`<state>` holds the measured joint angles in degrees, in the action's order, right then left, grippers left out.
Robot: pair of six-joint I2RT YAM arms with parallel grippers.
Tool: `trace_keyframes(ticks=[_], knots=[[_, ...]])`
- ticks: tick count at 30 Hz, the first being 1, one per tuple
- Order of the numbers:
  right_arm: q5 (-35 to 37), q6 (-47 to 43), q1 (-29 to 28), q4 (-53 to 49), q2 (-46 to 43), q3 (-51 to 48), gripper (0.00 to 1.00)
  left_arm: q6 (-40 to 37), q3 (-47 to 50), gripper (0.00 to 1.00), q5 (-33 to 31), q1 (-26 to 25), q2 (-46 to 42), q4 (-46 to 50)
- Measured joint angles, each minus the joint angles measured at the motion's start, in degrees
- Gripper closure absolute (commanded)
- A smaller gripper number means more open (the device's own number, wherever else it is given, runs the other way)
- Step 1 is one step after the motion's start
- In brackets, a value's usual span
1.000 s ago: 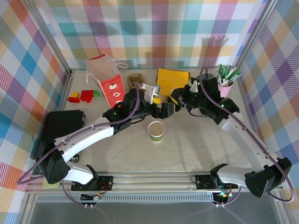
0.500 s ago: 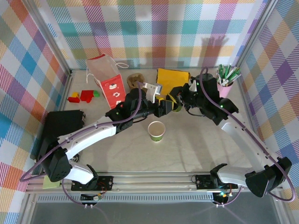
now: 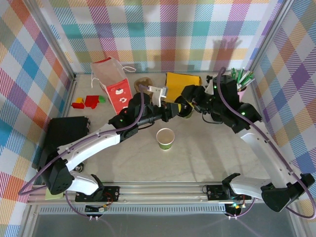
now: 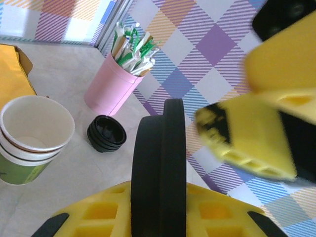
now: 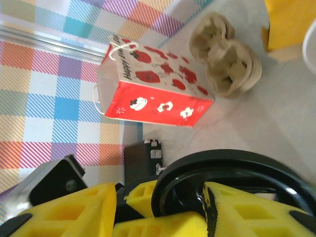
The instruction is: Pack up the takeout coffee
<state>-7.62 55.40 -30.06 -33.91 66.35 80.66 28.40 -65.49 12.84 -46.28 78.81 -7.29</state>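
- The small green paper cup with a white rim band (image 3: 165, 138) stands upright and uncovered at the middle of the counter (image 3: 207, 158). It is nearer than both pincers and touches neither.
- Its round black plastic lid (image 4: 160, 163) is up in the air, farther back and slightly right of the cup, where the two arms meet.
- The left pincer (image 3: 178, 109) is narrowed onto the lid. In the left wrist view the lid stands edge-on between the yellow fingers (image 4: 89, 217).
- The right pincer (image 3: 190, 102) has its jaws partly apart around the same lid. One blurred yellow finger sits just clear of the rim, so the left arm appears to carry it alone.
- Progress: early to middle. The lid looks to be passing from one arm to the other and is not yet on the cup.
- Left to do, as I judge it: turn the lid flat, bring it nearer over the cup and press it on. Then the cup probably goes into the brown pulp cup carrier (image 3: 144, 83) or the red-and-white paper gift bag (image 3: 118, 94), both far left and untouched.
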Motion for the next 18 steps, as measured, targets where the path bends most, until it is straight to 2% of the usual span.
trace_keyframes(ticks=[2, 5, 8, 10, 14, 18], knots=[[1.07, -4.7, 0.48, -0.74, -1.46, 1.25, 0.54, 1.99, 0.7, 0.81, 0.31, 1.18, -1.7, 0.26], [0.76, -14.45, 0.72, -0.24, -4.07, 1.31, 0.53, 5.11, 0.81, 0.86, 1.29, 3.06, -4.24, 2.58], [-2.19, -26.84, 0.85, 2.4, -7.02, -1.25, 0.58, 8.44, -0.17, 0.88, 2.8, 5.14, -6.08, 7.91], [-3.8, -36.89, -0.02, 4.5, -9.31, -5.05, 0.58, 11.26, -2.19, 0.88, 4.57, 6.95, -6.27, 12.7], [-2.86, -55.87, -5.55, 9.38, -12.24, -13.7, 0.54, 17.7, -3.82, 0.88, 9.18, 11.3, -6.78, 18.45], [1.92, -73.92, -12.72, 16.55, -12.76, -21.94, 0.47, 24.76, -3.82, 0.88, 13.11, 13.77, -7.56, 22.82]])
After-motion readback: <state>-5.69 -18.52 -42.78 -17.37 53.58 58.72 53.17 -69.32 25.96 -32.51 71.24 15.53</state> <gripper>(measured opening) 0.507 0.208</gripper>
